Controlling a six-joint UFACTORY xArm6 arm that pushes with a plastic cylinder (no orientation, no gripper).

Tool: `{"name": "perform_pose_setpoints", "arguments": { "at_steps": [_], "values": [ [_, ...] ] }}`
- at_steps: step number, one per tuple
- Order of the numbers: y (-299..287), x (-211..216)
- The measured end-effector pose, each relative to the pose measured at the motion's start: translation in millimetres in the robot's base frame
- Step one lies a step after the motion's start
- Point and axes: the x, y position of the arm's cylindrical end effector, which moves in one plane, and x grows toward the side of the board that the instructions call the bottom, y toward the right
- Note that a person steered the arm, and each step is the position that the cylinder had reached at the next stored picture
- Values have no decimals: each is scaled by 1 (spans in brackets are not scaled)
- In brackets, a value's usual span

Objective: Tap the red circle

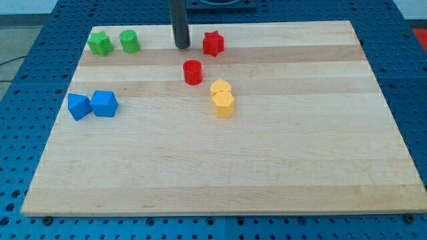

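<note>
The red circle (193, 72) is a short red cylinder on the wooden board, above the view's centre. My tip (181, 46) rests on the board near the view's top, just up and left of the red circle with a small gap between them. A red star-shaped block (213, 43) lies to the right of my tip.
Two yellow blocks (222, 99) sit touching just down-right of the red circle. A green star-like block (100, 44) and a green cylinder (129, 41) lie at the top left. Two blue blocks (93, 105) lie at the left. The board's top edge (267, 22) is close behind my tip.
</note>
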Motion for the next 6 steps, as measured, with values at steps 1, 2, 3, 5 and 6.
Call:
{"name": "perform_pose_setpoints", "arguments": {
  "at_steps": [1,2,3,5,6],
  "values": [
    [42,-7],
    [63,4],
    [63,18],
    [-21,41],
    [-79,75]
  ]
}}
